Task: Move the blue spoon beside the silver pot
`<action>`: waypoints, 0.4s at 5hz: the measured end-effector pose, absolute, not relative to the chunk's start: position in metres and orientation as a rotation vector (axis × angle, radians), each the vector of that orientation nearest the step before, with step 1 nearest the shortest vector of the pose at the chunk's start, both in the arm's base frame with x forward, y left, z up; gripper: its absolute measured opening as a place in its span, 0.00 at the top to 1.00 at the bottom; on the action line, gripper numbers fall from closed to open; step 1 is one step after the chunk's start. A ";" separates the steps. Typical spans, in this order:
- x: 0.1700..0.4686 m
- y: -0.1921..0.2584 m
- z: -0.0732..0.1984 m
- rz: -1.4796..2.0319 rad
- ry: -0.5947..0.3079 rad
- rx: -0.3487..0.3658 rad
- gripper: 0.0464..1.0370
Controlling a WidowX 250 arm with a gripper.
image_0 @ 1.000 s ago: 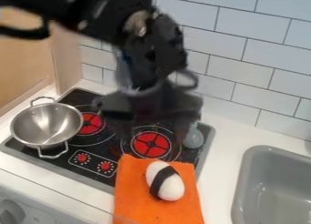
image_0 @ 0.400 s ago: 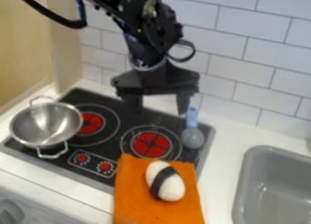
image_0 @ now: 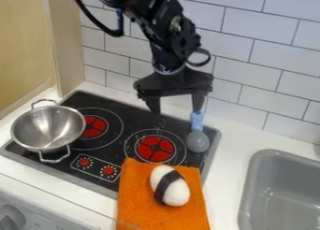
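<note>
Burners (image_0: 156,148) between spoon (image_0: 197,141) and pot (image_0: 47,129); towel (image_0: 136,196) nearby (white toy (image_0: 178,193) atop).

Fixed camera view, one. Looks down at a slant from above the front side of the counter (image_0: 234,131). Faces the tiled wall (image_0: 259,51), turned at an angle to it. Stands near: takes in the silver pot (image_0: 50,126) whole, at left, but crops the sink (image_0: 275,153) at right and the orange cloth (image_0: 134,196) at bottom.
</note>
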State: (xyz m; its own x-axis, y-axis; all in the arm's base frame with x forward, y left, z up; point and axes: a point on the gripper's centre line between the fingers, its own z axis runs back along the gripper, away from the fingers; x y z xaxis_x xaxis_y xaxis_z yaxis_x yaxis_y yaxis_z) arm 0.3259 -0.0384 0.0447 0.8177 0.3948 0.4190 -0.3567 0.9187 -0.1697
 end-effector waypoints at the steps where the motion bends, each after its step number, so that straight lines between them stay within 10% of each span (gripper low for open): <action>1: 0.343 -0.042 0.034 0.407 -0.471 -0.097 0.04; 2: 0.356 -0.045 0.020 0.414 -0.449 -0.097 0.04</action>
